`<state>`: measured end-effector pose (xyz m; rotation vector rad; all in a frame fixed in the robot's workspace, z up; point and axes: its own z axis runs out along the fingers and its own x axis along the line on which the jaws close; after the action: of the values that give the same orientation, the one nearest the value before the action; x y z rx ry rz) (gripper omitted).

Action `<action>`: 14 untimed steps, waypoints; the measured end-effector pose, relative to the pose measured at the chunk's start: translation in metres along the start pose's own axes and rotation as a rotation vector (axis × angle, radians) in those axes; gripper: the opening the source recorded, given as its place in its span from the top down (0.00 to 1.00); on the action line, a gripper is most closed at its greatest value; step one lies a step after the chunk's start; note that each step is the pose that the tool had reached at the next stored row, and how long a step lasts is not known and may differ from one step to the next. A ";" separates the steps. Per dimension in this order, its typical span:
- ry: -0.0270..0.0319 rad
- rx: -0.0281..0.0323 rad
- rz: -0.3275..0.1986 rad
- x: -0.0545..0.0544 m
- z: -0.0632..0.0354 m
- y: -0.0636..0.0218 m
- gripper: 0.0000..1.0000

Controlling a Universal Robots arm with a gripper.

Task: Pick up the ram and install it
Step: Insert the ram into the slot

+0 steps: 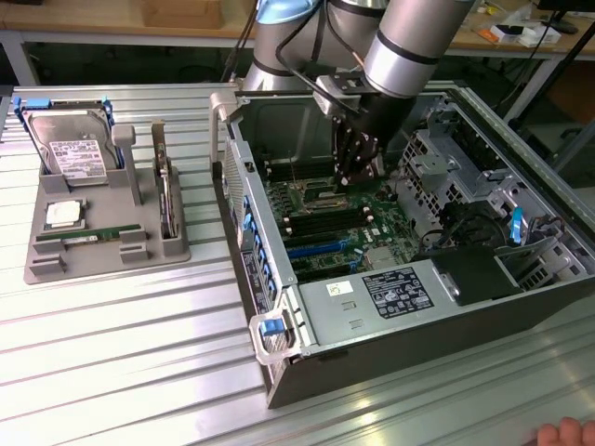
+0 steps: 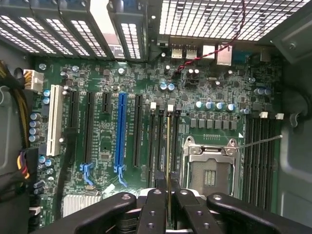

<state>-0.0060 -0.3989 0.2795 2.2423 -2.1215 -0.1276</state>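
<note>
My gripper (image 1: pixel 358 175) hangs inside the open computer case, just above the motherboard (image 1: pixel 321 218). In the wrist view its black fingers (image 2: pixel 155 209) are shut on the ram (image 2: pixel 168 146), which I see edge-on as a thin strip running down over the motherboard (image 2: pixel 107 97). The ram's lower edge lines up with the group of black memory slots (image 2: pixel 160 141) beside the empty processor socket (image 2: pixel 209 168). Whether the ram touches a slot I cannot tell.
A grey holder (image 1: pixel 42 265) at the exterior view's left carries a hard drive (image 1: pixel 70 144), a silver processor chip (image 1: pixel 63 214), a green stick (image 1: pixel 88 238) and an upright card (image 1: pixel 165 200). Case walls (image 1: pixel 244 200) and the drive cage (image 1: pixel 460 172) surround the gripper. A hand (image 1: pixel 565 433) shows at the bottom right.
</note>
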 end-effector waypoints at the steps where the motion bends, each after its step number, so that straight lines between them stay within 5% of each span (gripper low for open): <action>1: 0.0002 0.0000 0.000 0.000 0.0021 -0.0002 0.87; 5: 0.0011 -0.0001 0.000 0.000 0.0124 -0.0012 0.87; 7: 0.0023 -0.0001 0.000 0.001 0.0278 -0.0026 0.87; 14: 0.0016 -0.0002 0.000 0.001 0.0290 -0.0027 0.87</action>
<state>-0.0060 -0.3991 0.2504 2.2415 -2.1206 -0.1259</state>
